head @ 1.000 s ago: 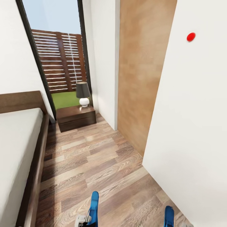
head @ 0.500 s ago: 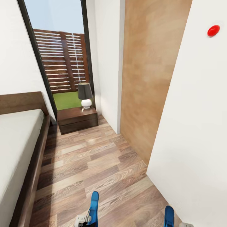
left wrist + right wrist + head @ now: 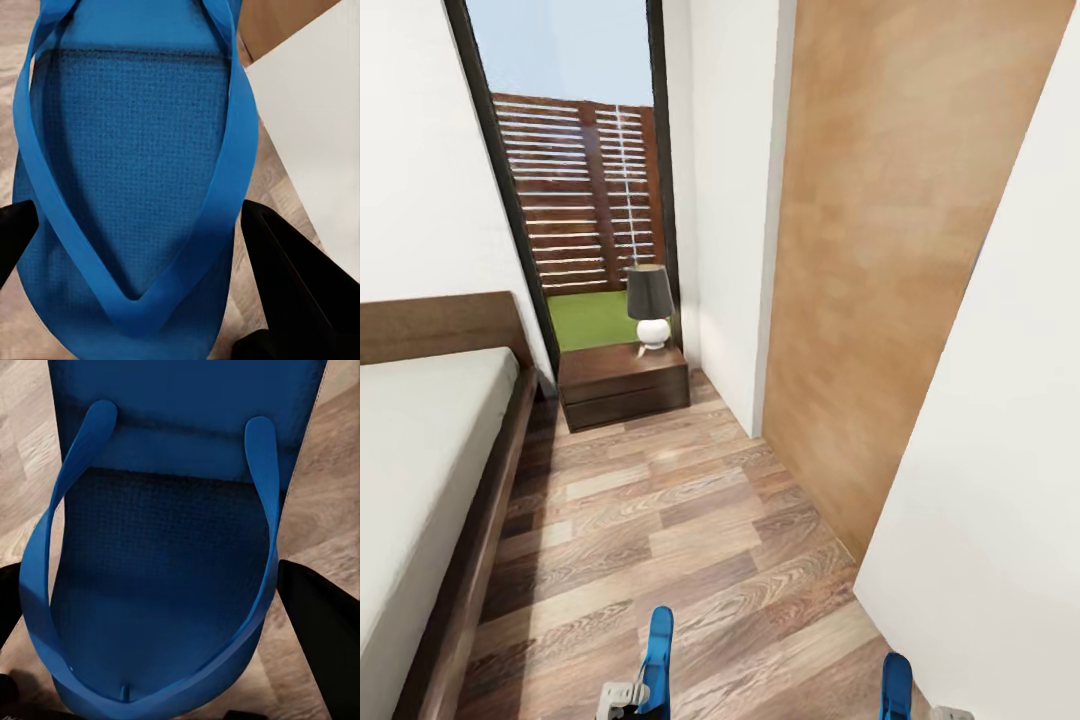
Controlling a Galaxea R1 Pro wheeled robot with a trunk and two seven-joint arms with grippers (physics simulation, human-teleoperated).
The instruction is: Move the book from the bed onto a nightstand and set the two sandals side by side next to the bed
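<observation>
Each gripper holds one bright blue sandal. In the head view the left sandal (image 3: 657, 655) and the right sandal (image 3: 896, 684) stand on edge at the lower border, above the plank floor. My left gripper (image 3: 150, 255) is shut on its sandal (image 3: 135, 150), black fingers (image 3: 292, 292) at either side of the sole. My right gripper (image 3: 165, 622) is shut likewise on the other sandal (image 3: 172, 547). The bed (image 3: 420, 450) lies along the left. A nightstand (image 3: 622, 385) stands past it by the window. The book is out of view.
A small lamp (image 3: 650, 305) with a dark shade stands on the nightstand. A tall dark-framed window (image 3: 580, 170) is behind it. A brown wooden door (image 3: 890, 250) and a white wall (image 3: 1000, 520) close off the right side. A strip of wood floor (image 3: 660, 510) runs between bed and wall.
The camera has moved, so the whole room has slid to the right in the picture. A red spot on the right wall has left the view. Both sandals stay held.
</observation>
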